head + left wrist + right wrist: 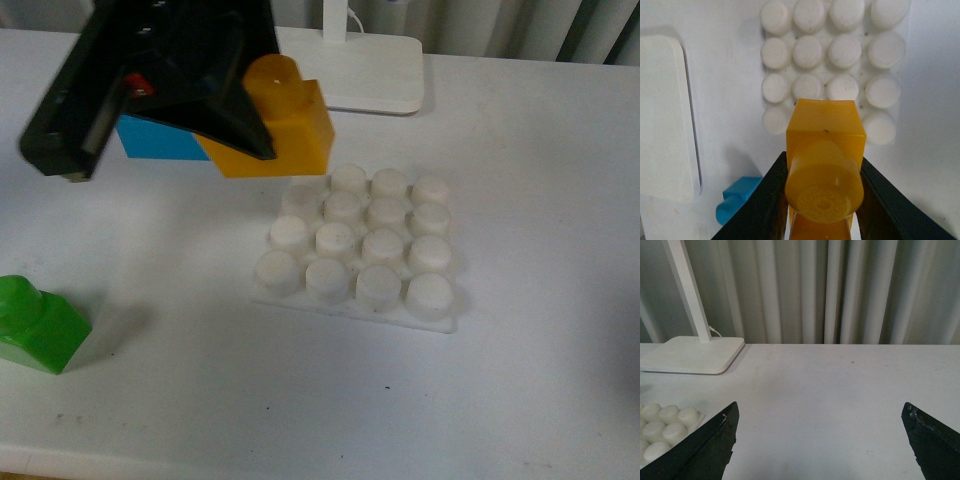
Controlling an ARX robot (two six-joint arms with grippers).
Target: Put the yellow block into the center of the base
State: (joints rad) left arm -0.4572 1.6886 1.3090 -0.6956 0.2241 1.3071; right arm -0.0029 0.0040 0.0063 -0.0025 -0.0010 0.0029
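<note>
My left gripper [255,125] is shut on the yellow block [285,125], holding it in the air above and just left of the base's far-left corner. The block is tilted, one stud showing. In the left wrist view the yellow block [825,150] sits between the black fingers [765,200], its end over the near rows of the base [790,107]. The base [345,300], a white plate with round studs, lies flat on the table. My right gripper [820,440] is open over bare table, with a corner of the base [695,422] beside one finger.
A blue brick [150,140] lies behind the left gripper, also seen as the blue brick [735,200]. A green brick [40,325] sits at the front left. A white slab with an upright post [375,75] stands at the back; the slab [690,355] shows before grey curtains.
</note>
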